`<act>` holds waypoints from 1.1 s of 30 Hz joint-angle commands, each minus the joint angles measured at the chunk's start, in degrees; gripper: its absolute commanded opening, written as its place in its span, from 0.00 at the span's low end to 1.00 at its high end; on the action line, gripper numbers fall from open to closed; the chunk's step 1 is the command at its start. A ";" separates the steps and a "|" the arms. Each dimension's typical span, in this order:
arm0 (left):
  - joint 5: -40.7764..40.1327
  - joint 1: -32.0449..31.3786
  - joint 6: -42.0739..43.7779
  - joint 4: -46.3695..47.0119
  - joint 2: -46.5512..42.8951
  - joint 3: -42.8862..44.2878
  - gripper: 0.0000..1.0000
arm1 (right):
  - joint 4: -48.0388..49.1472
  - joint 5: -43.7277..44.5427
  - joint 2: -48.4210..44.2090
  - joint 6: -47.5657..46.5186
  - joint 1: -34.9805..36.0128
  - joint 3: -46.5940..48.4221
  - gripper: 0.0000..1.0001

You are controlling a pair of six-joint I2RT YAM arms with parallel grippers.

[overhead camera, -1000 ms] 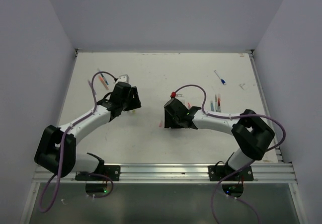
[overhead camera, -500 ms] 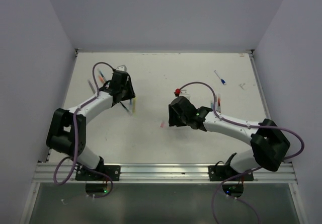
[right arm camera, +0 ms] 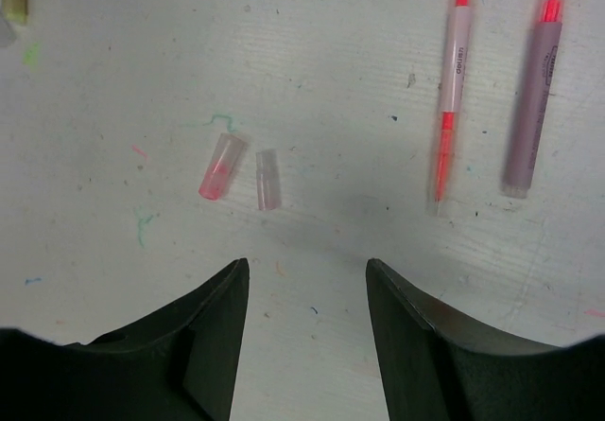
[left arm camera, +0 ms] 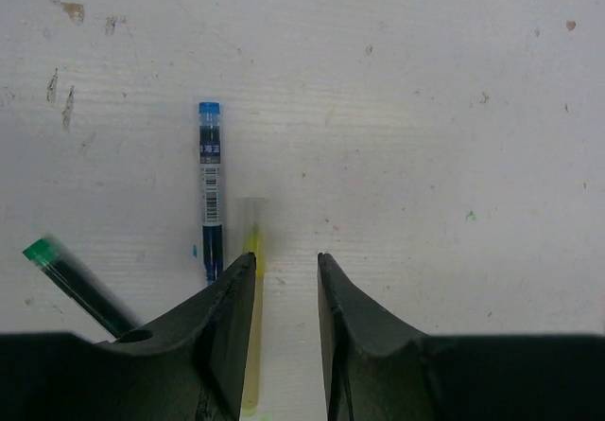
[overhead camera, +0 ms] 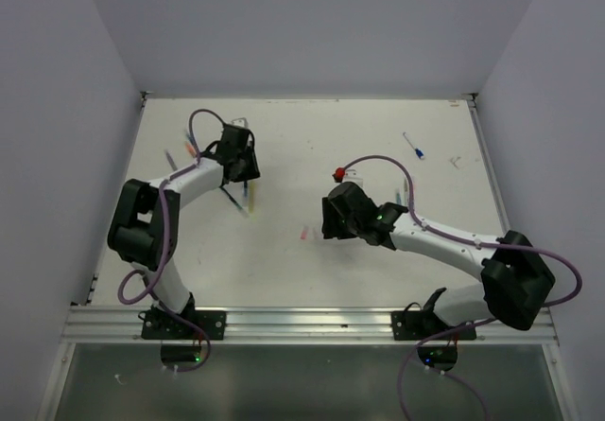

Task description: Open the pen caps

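Bearing a barcode [left arm camera: 213, 209], blue pen [left arm camera: 210, 147]

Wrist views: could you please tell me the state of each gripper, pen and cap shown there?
Left gripper: open, empty.
Right gripper: open, empty.
Yellow pen: flat, clear cap on.
Blue pen: flat.
Green pen: flat, partly hidden.
Pink cap: off, loose.
Clear cap: off, loose.
Grey pen: flat, pink tip bare.
Pink pen: flat.

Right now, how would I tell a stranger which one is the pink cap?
Look at the white table just ahead of the right pincer. Two loose caps lie side by side there; the pink cap is the tilted one tinted pink, unlike the clear cap beside it.
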 commanded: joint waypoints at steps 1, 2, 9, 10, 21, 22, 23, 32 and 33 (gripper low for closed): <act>-0.32 0.26 1.52 0.36 1.81 2.74 0.35 | -0.03 -0.12 -2.49 -0.91 -0.61 -0.98 0.57; -0.41 0.44 1.35 0.27 2.17 2.92 0.34 | -0.03 -0.29 -2.67 -0.91 -0.61 -1.16 0.57; -0.59 0.35 1.08 0.36 4.80 4.24 0.32 | 0.67 -1.17 -3.20 -0.83 -1.32 -2.30 0.57; -0.67 0.35 0.99 0.18 5.15 4.33 0.32 | 0.76 -1.52 -3.37 -0.82 -1.40 -2.48 0.57; -1.11 0.35 0.55 0.71 6.21 3.54 0.32 | 2.08 -2.93 -3.20 -0.47 -2.11 -3.45 0.57; -1.11 0.35 0.47 0.80 6.56 3.54 0.32 | 2.34 -3.10 -3.11 -0.39 -2.02 -3.54 0.57; -1.20 0.35 0.47 0.80 6.74 3.45 0.32 | 2.43 -3.19 -3.11 -0.38 -2.11 -3.62 0.57; -1.73 0.44 0.29 1.76 7.00 2.57 0.32 | 3.57 -3.90 -3.02 -0.03 -2.28 -4.85 0.57; -1.73 0.35 0.38 1.76 7.18 2.48 0.32 | 3.66 -3.98 -3.11 -0.03 -2.37 -4.94 0.57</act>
